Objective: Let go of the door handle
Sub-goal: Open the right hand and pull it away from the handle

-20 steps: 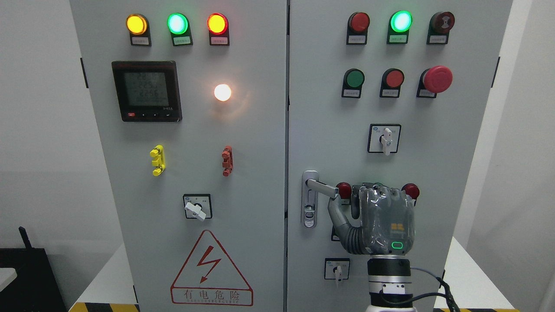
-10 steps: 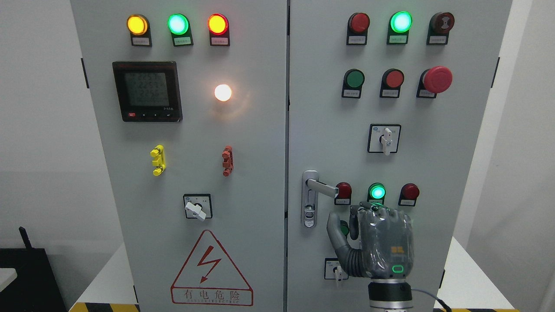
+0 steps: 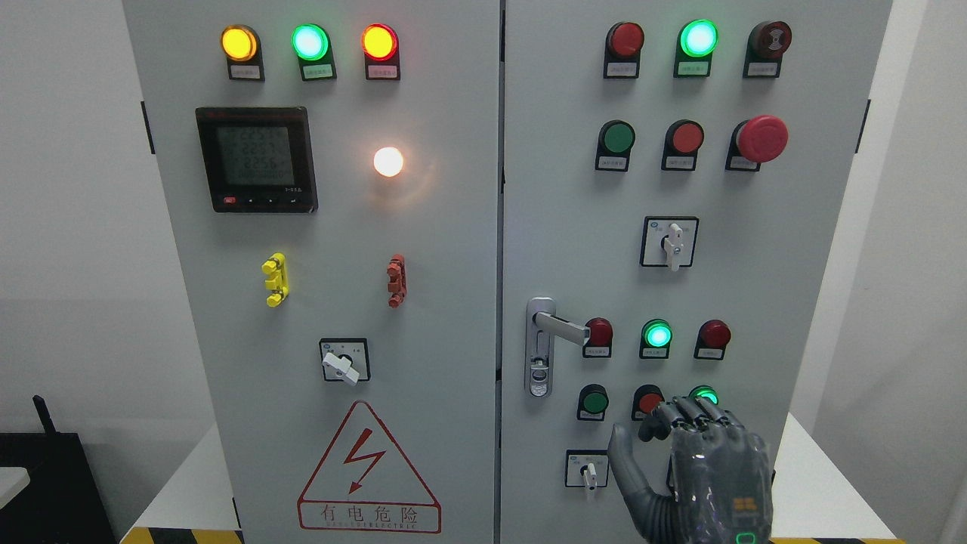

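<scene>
The silver door handle (image 3: 560, 326) sits on its lock plate (image 3: 539, 370) at the left edge of the cabinet's right door (image 3: 793, 227), its lever pointing right. My right hand (image 3: 642, 438) hangs low in front of that door, well below and to the right of the handle and clear of it. Its fingers (image 3: 684, 414) are loosely bent and its thumb (image 3: 621, 449) stands apart, with nothing held. The hand partly covers a red button (image 3: 647, 397) and a lit green button (image 3: 705, 394). No left arm shows.
The grey cabinet's left door (image 3: 340, 227) carries a meter (image 3: 255, 159), lamps, a rotary switch (image 3: 344, 361) and a high-voltage warning triangle (image 3: 368, 472). The right door has rows of buttons, a red emergency stop (image 3: 763, 138) and rotary switches (image 3: 669, 242). The cabinet stands on a white table (image 3: 823, 483).
My right hand has dropped down and to the right, from beside the tip of the handle to the lower button row. This uncovered the lit green button in the handle's row. The handle stayed put.
</scene>
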